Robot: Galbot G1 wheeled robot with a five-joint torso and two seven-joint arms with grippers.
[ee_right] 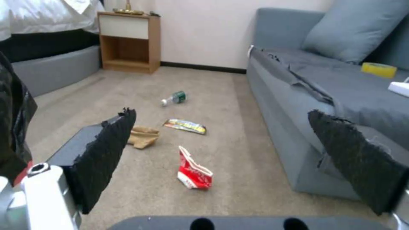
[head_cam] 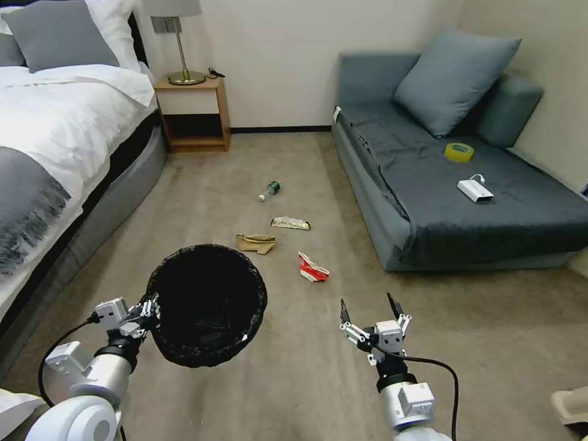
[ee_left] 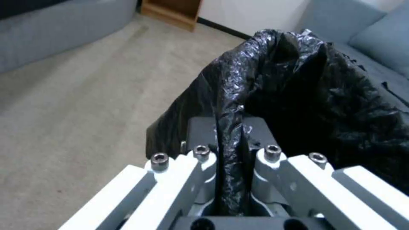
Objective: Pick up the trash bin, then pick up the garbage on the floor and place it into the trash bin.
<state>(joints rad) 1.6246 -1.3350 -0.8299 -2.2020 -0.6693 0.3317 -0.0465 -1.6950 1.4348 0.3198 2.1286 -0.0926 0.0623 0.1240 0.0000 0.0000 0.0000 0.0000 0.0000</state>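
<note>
My left gripper (head_cam: 149, 308) is shut on the rim of the trash bin (head_cam: 208, 303), a round bin lined with crinkled black plastic, held up off the carpet. The left wrist view shows the black bag (ee_left: 298, 95) pinched between the jaws of that gripper (ee_left: 230, 140). Garbage lies on the floor ahead: a red-and-white carton (head_cam: 312, 268) (ee_right: 194, 172), crumpled brown paper (head_cam: 256, 243) (ee_right: 142, 136), a flat snack wrapper (head_cam: 291, 223) (ee_right: 185, 125) and a small green-labelled bottle (head_cam: 269, 190) (ee_right: 173, 98). My right gripper (head_cam: 370, 310) (ee_right: 226, 150) hovers open, short of the carton.
A grey sofa (head_cam: 478, 202) at the right carries a yellow tape roll (head_cam: 459, 152) and a white box with a cable (head_cam: 475, 190). A bed (head_cam: 55, 135) runs along the left, with a wooden nightstand (head_cam: 193, 113) and lamp by the far wall. Open carpet lies between.
</note>
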